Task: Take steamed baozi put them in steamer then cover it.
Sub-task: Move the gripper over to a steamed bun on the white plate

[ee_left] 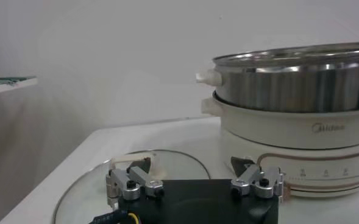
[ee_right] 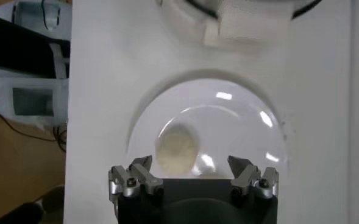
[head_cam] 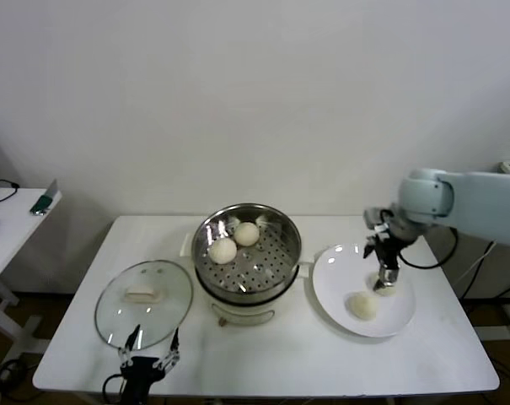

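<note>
Head view shows you the right tool (head_cam: 384, 280) lowered over the white plate (head_cam: 335, 295) on the right side of the bench (head_cam: 322, 363), where two steamed baozi remain: one (head_cam: 363, 305) lying free toward the near part of the plate and another (head_cam: 387, 285) right at the tool's tip. Your right wrist view has the fingers (ee_right: 135, 176) spread wide with one bun (ee_right: 177, 148) on the plate off toward one finger, not centred between them; nothing is gripped yet, so you will likely need to shift sideways before closing. Of the two buns, that is the one lying free toward the near part of the plate. The steamer (head_cam: 247, 251) stands mid-bench just beside the plate, uncovered, with two baozi (head_cam: 222, 250) (head_cam: 247, 234) already on its perforated floor, which suggests you are about halfway through loading. The cover (head_cam: 143, 302) lies flat on the bench left of the steamer, handle up, kept out of the way until all buns are in. Your left tool (head_cam: 150, 348) waits at the near edge of the cover, fingers (ee_left: 130, 184) wide apart and holding nothing, well placed to take the cover later.
</note>
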